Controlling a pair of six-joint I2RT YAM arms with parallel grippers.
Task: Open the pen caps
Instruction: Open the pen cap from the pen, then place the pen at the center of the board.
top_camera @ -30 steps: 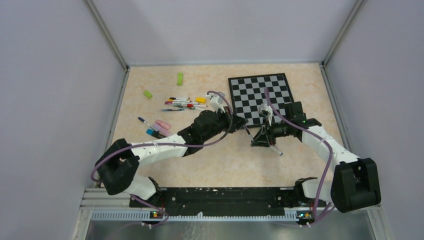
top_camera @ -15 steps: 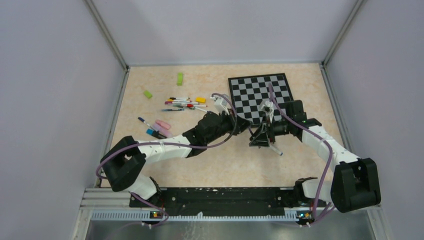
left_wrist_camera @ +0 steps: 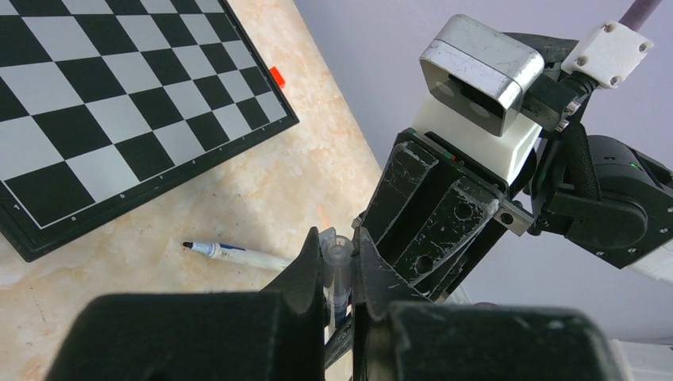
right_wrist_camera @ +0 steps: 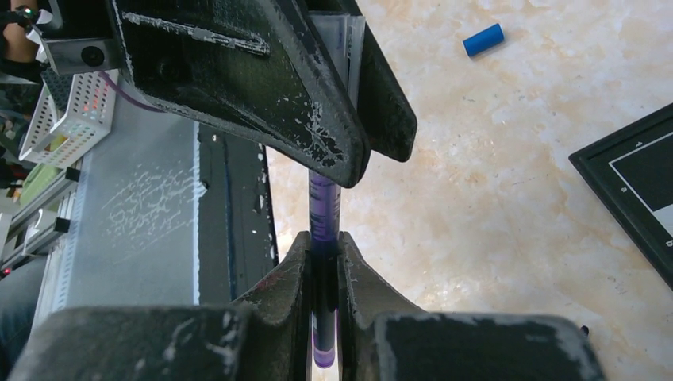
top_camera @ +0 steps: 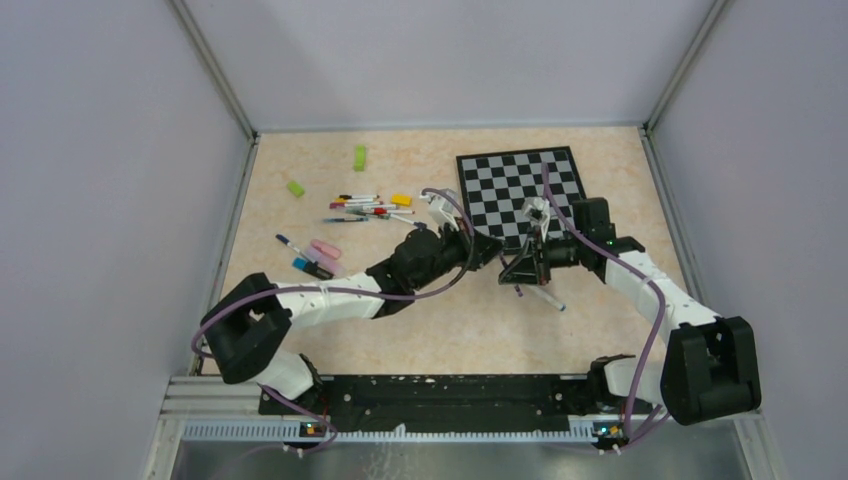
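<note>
1. I'm looking down on a beige, marble-patterned table (top_camera: 440, 330) boxed in by plain grey walls (top_camera: 120, 150), with a chessboard (top_camera: 520, 185) lying flat at the far right.
2. Both arms reach in to the middle of the table, meeting just off the chessboard's near edge.
3. My left gripper (left_wrist_camera: 337, 246) is clamped on the pale, see-through end of a purple pen (right_wrist_camera: 324, 206). Its fingers are pressed against it on both sides.
4. My right gripper (right_wrist_camera: 324, 242) is clamped on the other, purple end of that same pen, so the pen spans the short gap between the two grippers, off the table.
5. I cannot tell from either wrist camera whether the cap has parted from the barrel.
6. A loose pen (left_wrist_camera: 234, 254) lies on the table below the grippers, just beside the chessboard's near edge, with its dark tip bare.
7. A blue cap (right_wrist_camera: 483, 40) lies alone on the table, apart from the grippers.
8. A red cap (left_wrist_camera: 276, 76) sits against the chessboard's edge.
9. The other pens (top_camera: 368, 208) lie in a loose bunch left of the chessboard, well apart from both grippers.
10. Two green blocks (top_camera: 359, 157) sit farther back on the left.
</note>
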